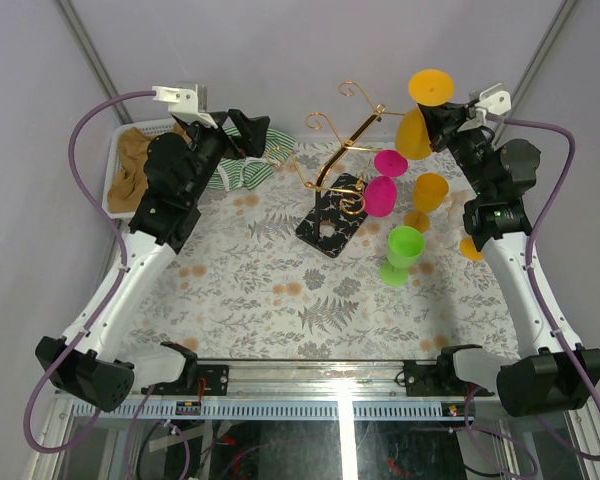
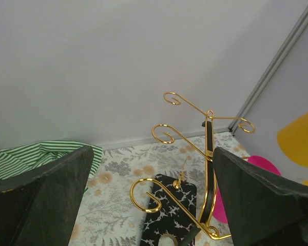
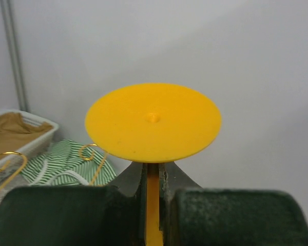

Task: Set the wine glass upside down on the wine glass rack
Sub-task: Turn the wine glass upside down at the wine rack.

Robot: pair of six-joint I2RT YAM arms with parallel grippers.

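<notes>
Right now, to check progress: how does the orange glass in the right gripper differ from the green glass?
The orange glass is upside down, held by the right gripper at its stem; the green glass stands upright, free on the table. Both are stemmed.

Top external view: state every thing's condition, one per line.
held orange wine glass: upside down, stem gripped.
right fingers: shut on its stem.
left fingers: open, empty.
wine glass rack: upright.
green glass: upright.
second orange glass: upright.
pink glass: upside down at rack.
</notes>
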